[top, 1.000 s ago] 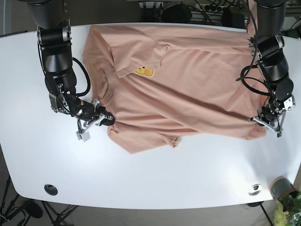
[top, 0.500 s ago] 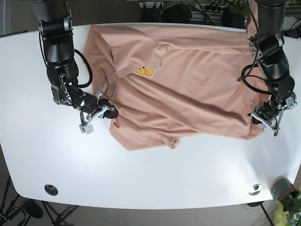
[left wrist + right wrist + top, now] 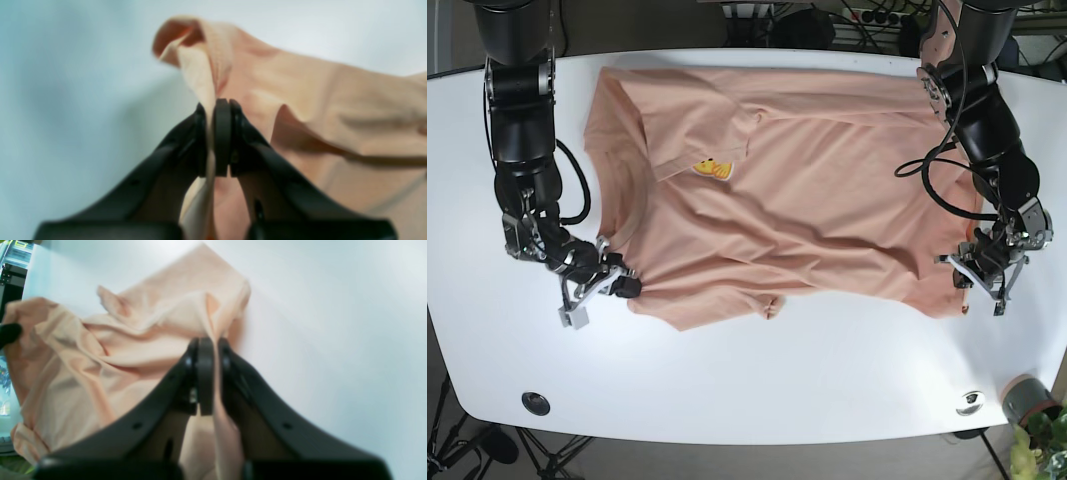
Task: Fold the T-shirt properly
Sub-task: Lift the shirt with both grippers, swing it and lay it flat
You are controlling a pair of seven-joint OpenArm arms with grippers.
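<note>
Shirt: peach short-sleeved cotton T-shirt (image 3: 807,190) lies spread on white oval table (image 3: 757,380), collar twd base view's left, small yellow chest print (image 3: 711,167) facing up.
L gripper (image 3: 213,140): black jaws pressed tight w/ thin fold of shirt between them; base view's left, nr collar.
R gripper (image 3: 208,373): jaws clamped on shirt edge at hem corner; base view's right.
Cloth: wrinkled btw both grips.

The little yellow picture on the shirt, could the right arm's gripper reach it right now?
Probably not right away. The right gripper is shut on the T-shirt edge at the hem corner, so it would have to let go first. The yellow picture itself lies uncovered on top.
</note>
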